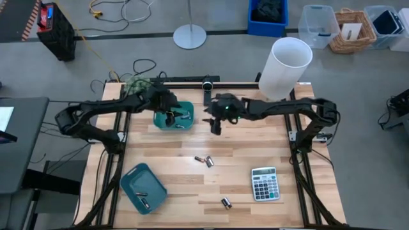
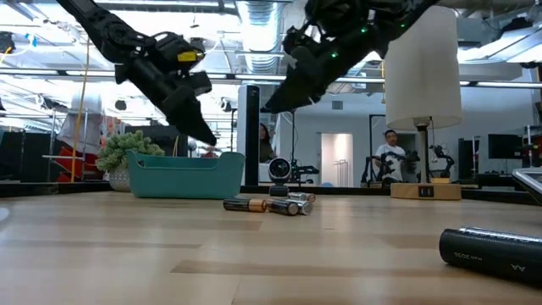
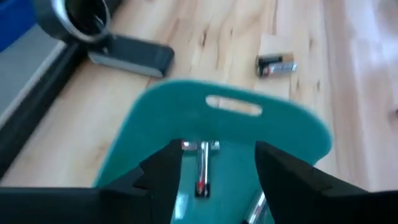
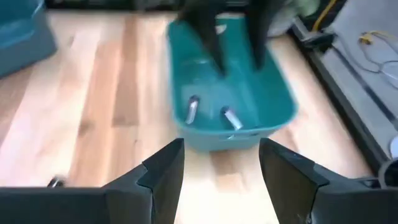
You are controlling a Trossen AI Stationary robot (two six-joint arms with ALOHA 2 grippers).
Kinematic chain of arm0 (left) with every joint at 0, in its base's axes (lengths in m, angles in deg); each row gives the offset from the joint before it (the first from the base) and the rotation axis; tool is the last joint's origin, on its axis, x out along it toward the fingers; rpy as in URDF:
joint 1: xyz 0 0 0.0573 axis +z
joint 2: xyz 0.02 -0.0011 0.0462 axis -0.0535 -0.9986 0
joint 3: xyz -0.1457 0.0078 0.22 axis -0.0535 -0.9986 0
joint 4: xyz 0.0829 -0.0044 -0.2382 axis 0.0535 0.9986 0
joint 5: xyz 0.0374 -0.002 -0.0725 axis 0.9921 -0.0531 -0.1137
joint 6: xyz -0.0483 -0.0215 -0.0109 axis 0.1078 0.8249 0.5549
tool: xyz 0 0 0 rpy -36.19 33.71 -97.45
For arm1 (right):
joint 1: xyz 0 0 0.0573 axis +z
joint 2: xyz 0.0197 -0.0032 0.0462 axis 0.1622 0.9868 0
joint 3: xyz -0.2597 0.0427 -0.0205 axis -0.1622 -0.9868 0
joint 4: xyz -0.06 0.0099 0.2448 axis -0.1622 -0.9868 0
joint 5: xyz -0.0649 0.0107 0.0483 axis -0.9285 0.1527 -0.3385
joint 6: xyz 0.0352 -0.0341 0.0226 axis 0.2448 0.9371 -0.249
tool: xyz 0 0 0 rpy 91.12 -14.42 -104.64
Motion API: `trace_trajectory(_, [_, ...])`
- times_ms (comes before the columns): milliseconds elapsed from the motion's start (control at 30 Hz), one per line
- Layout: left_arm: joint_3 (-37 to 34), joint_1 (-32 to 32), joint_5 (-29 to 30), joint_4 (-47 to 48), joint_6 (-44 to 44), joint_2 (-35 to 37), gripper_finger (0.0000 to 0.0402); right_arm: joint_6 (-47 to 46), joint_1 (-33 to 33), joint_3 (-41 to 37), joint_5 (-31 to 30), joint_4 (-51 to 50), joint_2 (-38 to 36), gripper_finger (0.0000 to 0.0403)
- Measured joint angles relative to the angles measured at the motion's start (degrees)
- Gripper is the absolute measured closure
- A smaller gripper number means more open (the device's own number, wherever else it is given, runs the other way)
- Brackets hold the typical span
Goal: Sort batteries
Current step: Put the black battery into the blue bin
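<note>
My left gripper (image 1: 170,117) hangs open over the far teal tray (image 1: 182,107). In its wrist view the fingers (image 3: 163,177) stand on either side of a silvery battery (image 3: 201,167) lying on the tray floor, without touching it. My right gripper (image 1: 215,126) is open, just right of that tray and above the table. Its wrist view shows two batteries (image 4: 191,109) (image 4: 230,117) in the tray (image 4: 249,93). A few batteries (image 1: 204,160) lie mid-table, one (image 1: 225,203) near the front edge, and two (image 1: 144,203) in the near teal tray (image 1: 132,182).
A grey calculator (image 1: 264,184) lies at the near right. A tall white cylinder (image 1: 284,67) stands at the far right edge, and a small camera (image 1: 207,85) at the far edge. Bare wood lies between the far tray and the loose batteries.
</note>
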Motion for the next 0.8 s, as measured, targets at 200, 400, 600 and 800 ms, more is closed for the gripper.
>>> trace_trajectory(200, [0.13,-0.77,0.08,2.19,1.05,11.0,0.0208,-0.81,4.82,1.09,1.65,-3.35,1.24,0.018])
trace_trajectory(400, [-1.18,-3.6,4.01,6.11,2.19,23.3,0.0211,-6.01,9.6,1.21,2.14,-3.01,4.2,0.018])
trace_trajectory(600, [-6.0,-5.0,7.92,4.83,6.34,36.63,0.0211,-10.82,14.71,1.15,2.02,2.0,10.57,0.018])
trace_trajectory(800, [-8.5,-5.09,7.57,8.2,10.83,47.21,0.0211,-15.32,17.7,2.88,-1.37,3.58,15.75,0.018])
